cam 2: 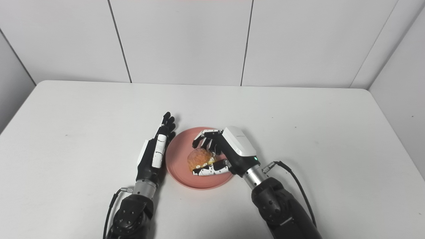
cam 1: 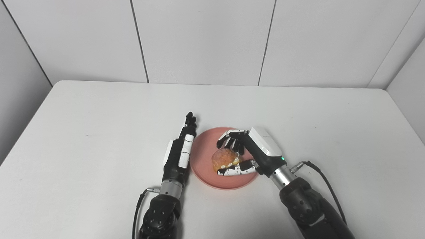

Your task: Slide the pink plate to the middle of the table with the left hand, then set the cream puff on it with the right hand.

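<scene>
1. Right hand (cam 1: 247, 151), black and white with a white back plate, is seen reaching over the right part of the round pink plate (cam 1: 202, 166); its fingers (cam 1: 229, 141) are curled over the far side of the golden-brown cream puff (cam 1: 225, 158) and its thumb (cam 1: 236, 170) is laid along the near side, so the puff is enclosed between them.
2. Whether the cream puff is pinched firmly or only loosely caged cannot be told, but finger and thumb are seen touching or nearly touching it.
3. The cream puff, with a band of pale cream showing at its side, is placed within the outline of the pink plate, toward the plate's centre; whether it rests on the plate or is held just above it cannot be told.
4. The pink plate is found on the white surface (cam 1: 99, 149), near the middle from side to side and toward the near edge.
5. The left hand (cam 1: 181, 151) is laid just beside the left rim of the plate, set on edge, with its fingers stretched straight, pressed side by side and pointing away from the robot; nothing is held in it.
6. Whether the left hand touches the plate rim cannot be told.
7. A black cable (cam 1: 323, 179) is seen looping from the right wrist, and another beside the left forearm.
8. White wall panels (cam 1: 202, 39) are seen behind the surface.
</scene>
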